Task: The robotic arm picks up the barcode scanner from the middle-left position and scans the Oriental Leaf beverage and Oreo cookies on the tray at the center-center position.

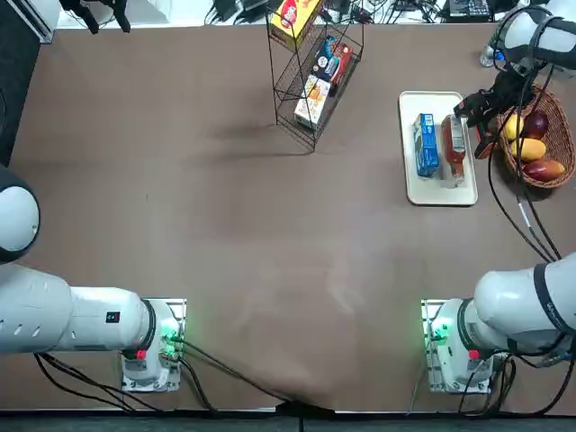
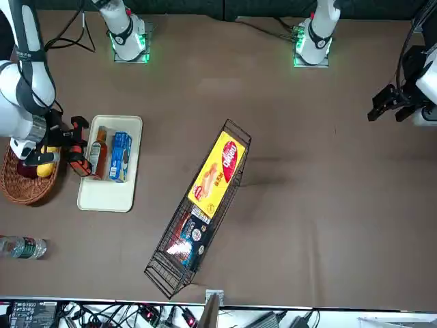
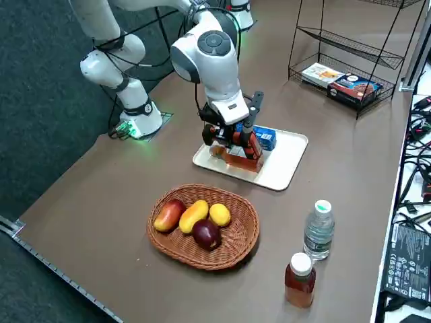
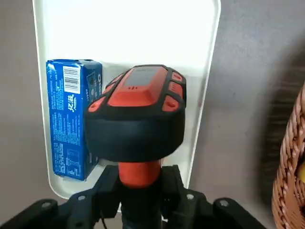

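Pincer: the right arm's pincer (image 4: 139,200) is clenching the orange handle of the barcode scanner (image 4: 136,112), sitting at the bottom centre of the wrist picture.
Scanner: its black-and-orange head is filling the middle of the wrist picture, hanging over the tray (image 4: 124,28).
Hidden: the scanner head is covering the Oriental Leaf beverage entirely in the wrist picture; the overhead picture is showing the bottle (image 1: 454,148) lying flat, at upper right.
Oreo cookies: the blue pack (image 4: 71,119) is lying on the tray just beside the scanner head, its barcode facing up, its near end in clear view just beyond the pincer.
Tray: white, rounded corners, its near edge cut off behind the pincer; in the overhead picture it is sitting at upper right on the brown table (image 1: 225,225).
Wicker basket: its rim (image 4: 288,167) is being cut off at the right edge of the wrist picture.
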